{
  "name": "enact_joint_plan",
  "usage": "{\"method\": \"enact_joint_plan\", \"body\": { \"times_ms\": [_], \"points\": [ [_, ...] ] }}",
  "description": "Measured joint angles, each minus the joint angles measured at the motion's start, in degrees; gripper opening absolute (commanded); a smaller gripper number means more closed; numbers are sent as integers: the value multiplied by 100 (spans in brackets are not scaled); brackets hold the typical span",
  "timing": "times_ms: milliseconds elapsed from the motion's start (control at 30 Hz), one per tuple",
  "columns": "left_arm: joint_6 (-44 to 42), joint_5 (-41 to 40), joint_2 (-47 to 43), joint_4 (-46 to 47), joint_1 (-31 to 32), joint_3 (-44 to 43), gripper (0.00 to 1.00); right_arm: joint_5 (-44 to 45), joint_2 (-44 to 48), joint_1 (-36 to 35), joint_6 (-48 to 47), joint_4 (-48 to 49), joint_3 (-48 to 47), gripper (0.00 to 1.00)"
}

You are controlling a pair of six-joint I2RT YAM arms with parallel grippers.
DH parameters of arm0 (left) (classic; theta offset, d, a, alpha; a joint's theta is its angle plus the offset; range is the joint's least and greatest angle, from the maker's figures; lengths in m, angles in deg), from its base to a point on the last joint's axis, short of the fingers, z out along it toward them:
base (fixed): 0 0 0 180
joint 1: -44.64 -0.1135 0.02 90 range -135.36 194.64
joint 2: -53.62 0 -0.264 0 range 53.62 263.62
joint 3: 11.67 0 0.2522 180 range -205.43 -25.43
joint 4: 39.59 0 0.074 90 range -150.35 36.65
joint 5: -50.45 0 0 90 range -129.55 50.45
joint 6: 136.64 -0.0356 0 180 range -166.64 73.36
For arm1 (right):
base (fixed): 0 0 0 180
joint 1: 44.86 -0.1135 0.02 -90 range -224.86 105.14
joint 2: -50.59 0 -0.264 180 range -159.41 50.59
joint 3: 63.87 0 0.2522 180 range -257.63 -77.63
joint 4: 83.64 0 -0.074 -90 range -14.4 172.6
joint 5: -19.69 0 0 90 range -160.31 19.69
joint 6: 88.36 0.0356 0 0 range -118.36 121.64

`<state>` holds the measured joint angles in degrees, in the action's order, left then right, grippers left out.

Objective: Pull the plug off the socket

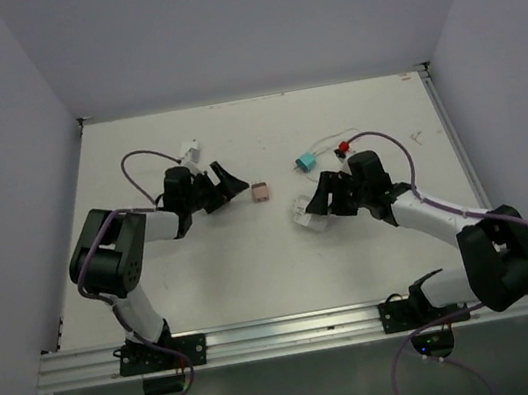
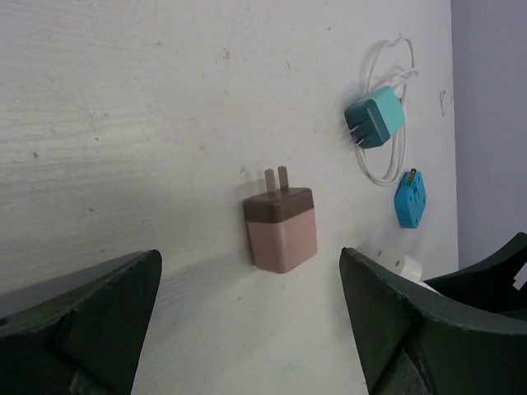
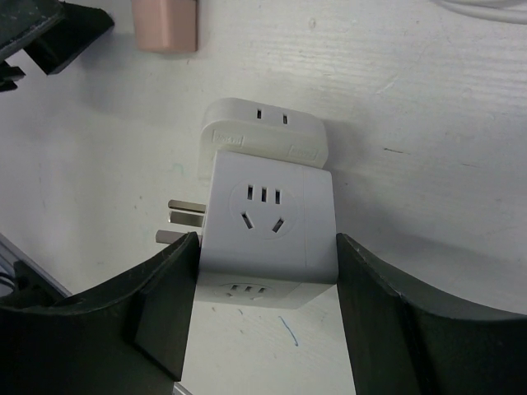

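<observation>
Plainly, the plug point(image 2: 280, 229), pink with a brown cap and two bare prongs, lies by itself near the middle of the tabletop point(image 1: 256, 270), apart from the socket point(image 3: 268, 226). The left gripper point(image 1: 226, 190) stands released, its jaws spread wide just short of the plug without touching it. The right gripper point(image 3: 268, 280) is clenched on the socket, a white cube, with one finger against each flank. The cube sits nearer the tabletop's right edge than the plug does.

The cube's face carries a round recess with five dark slots, and another short row of slots marks its near side. Only the right wrist view shows two metal prongs point(image 3: 183, 216) at the cube's left side. It also shows a flatter white block point(image 3: 263, 132) with two small slots, touching the cube from behind.

The left wrist view shows a teal plug point(image 2: 375, 117) with prongs, looped white cable point(image 2: 387, 169) and a blue adapter point(image 2: 409, 197) just beside it. From above, a small white piece point(image 1: 191, 153) lies toward the far edge, left of the middle.
</observation>
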<state>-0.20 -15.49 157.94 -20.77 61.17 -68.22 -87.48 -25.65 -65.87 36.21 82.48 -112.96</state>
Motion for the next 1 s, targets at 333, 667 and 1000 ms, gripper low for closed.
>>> {"method": "enact_joint_plan", "body": {
  "times_ms": [333, 667, 1000],
  "points": [
    [-391, -31, -1246, -1480, -2, 120, 94, 358, -52, -1233, -1276, -859, -551, 0],
    [-452, 146, -1884, -2354, 319, 527, 90, 437, -35, -1648, -1976, -798, -555, 0],
    [-52, 262, -1213, -2275, 1482, 319, 76, 409, 92, -1683, -2260, -407, -299, 0]
  ]
}}
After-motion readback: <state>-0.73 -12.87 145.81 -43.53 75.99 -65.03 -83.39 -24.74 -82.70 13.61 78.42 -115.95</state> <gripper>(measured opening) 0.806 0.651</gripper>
